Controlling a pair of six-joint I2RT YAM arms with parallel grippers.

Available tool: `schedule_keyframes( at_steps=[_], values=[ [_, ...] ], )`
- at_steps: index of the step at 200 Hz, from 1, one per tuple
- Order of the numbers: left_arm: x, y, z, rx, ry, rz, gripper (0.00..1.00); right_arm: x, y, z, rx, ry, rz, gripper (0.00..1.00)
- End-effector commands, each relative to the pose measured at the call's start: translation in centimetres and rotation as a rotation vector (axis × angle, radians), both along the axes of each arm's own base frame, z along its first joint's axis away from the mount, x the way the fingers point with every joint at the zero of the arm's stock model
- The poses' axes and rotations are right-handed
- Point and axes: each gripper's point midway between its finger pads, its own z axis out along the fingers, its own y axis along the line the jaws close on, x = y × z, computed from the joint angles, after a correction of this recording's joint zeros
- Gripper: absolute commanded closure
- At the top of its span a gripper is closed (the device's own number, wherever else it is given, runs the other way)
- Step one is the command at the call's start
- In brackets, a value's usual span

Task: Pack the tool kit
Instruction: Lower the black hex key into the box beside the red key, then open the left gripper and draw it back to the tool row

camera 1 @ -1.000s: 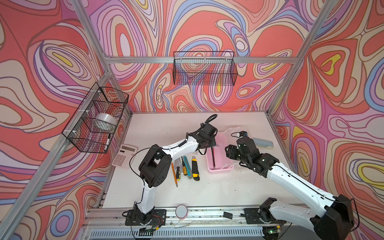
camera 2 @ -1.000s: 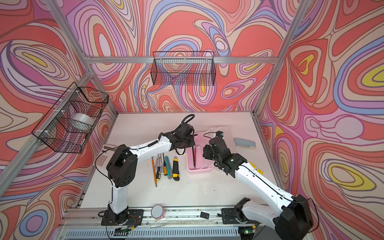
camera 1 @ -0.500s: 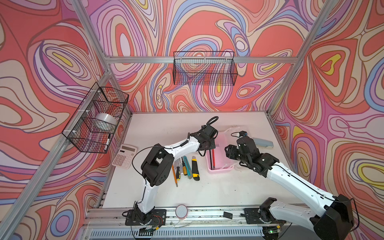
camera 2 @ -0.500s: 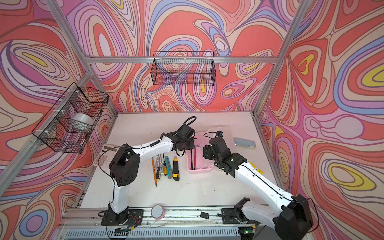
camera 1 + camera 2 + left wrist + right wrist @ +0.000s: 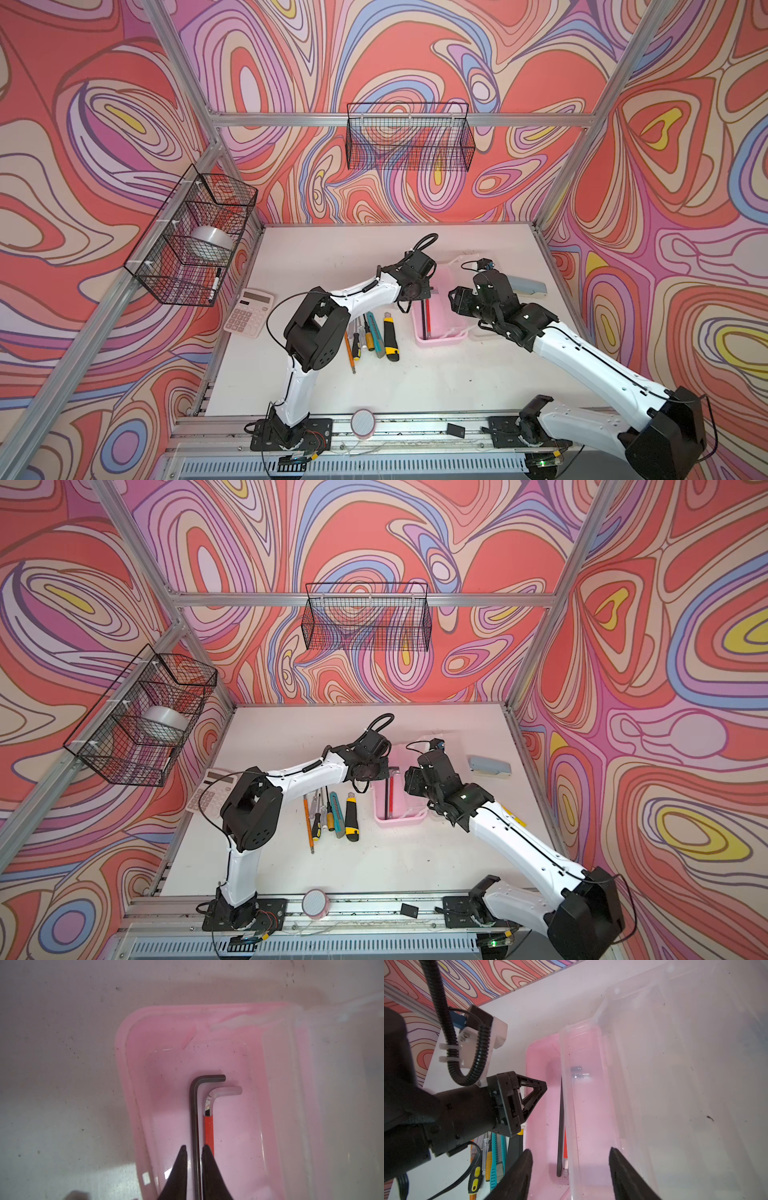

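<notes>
— Where is the black L-shaped hex key (image 5: 194,1115)?
— Flat on the floor of the pink plastic box (image 5: 124,1064), right alongside a silver hex key with a red sleeve (image 5: 208,1132). Both bent ends point the same way.
— And the left gripper (image 5: 194,1147)?
— Low over the box, its tips on either side of the black key's long arm. The claw is released: it's narrowly parted, with a sliver of pink showing beside the key, so it grips nothing.
— The right gripper (image 5: 569,1150)?
— Spread wide at the box's other long side, straddling the edge of the clear plastic lid (image 5: 675,1064), which is open on that side. There's a gap at one finger (image 5: 519,1178). Whether the other presses the lid, I cannot tell.
— The other tools?
— On the white table (image 5: 332,257), in a row just left of the box in both top views. A yellow-and-black utility knife (image 5: 390,338) lies nearest, then a teal cutter (image 5: 375,336), a yellow-and-black screwdriver (image 5: 356,350) and an orange pencil (image 5: 349,353).
</notes>
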Motion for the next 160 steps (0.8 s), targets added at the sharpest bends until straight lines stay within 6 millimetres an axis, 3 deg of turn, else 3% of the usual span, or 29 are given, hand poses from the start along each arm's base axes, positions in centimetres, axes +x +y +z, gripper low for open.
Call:
schedule_keyframes(
  at_steps=[1,16,42,91,123,160],
  values=[
    [0.3,0.5,5.2,-0.007,-0.1,-0.02,0.82,0.7,0.5,1.2,-0.012,-0.02,0.031,0.38],
    [-0.1,1.2,7.4,-0.01,-0.14,-0.029,0.79,1.0,1.0,1.6,-0.006,-0.022,0.049,0.38],
    [-1.6,3.2,10.0,-0.01,-0.222,-0.054,0.58,1.3,1.9,1.7,0.011,-0.023,0.082,0.39],
    [-5.6,10.1,11.1,0.095,-0.291,-0.011,0.5,1.4,3.4,1.4,0.058,-0.021,0.132,0.39],
    [-6.6,12.6,11.7,0.083,-0.279,0.014,0.48,1.8,3.7,1.1,0.052,-0.02,0.144,0.39],
    [-7.0,15.1,10.5,0.034,-0.219,0.071,0.48,2.0,4.2,1.4,0.058,-0.017,0.162,0.39]
  ],
)
